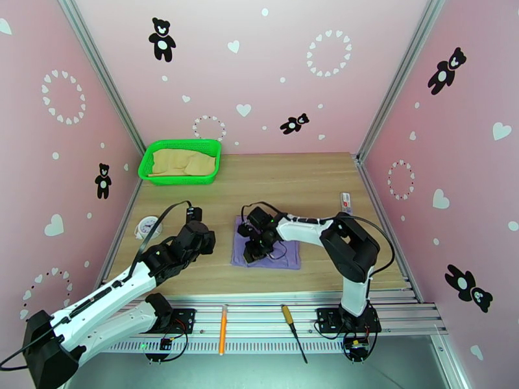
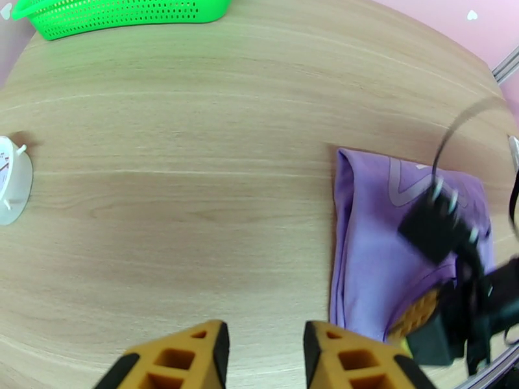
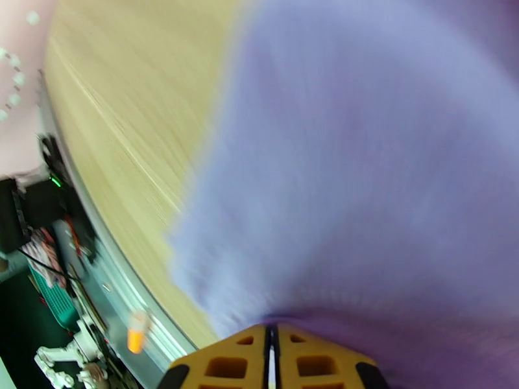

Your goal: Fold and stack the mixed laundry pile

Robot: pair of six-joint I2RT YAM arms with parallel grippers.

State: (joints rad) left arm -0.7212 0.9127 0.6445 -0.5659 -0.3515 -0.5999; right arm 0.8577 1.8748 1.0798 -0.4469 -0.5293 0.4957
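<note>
The right gripper (image 3: pixel 271 333) pinches shut on the lavender-purple cloth shirt (image 1: pixel 289 255) lying mid-frame in the top view, apparently to fold it; the left gripper (image 2: pixel 265 333) hangs open, empty, at its left.

Robot lab booth, pink bear-print walls (image 1: pixel 292 72), alu frame (image 1: pixel 100 72), wood table (image 1: pixel 292 183)

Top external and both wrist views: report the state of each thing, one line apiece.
Lavender-purple cloth shirt: folded, flat on the wooden table.
Tan-beige cloth garment: rumpled, lying in the basket.
Green plastic mesh basket: upright, holding the tan garment.
Left tool: open, empty, over bare wood.
Right tool: shut on the shirt's fabric.
</note>
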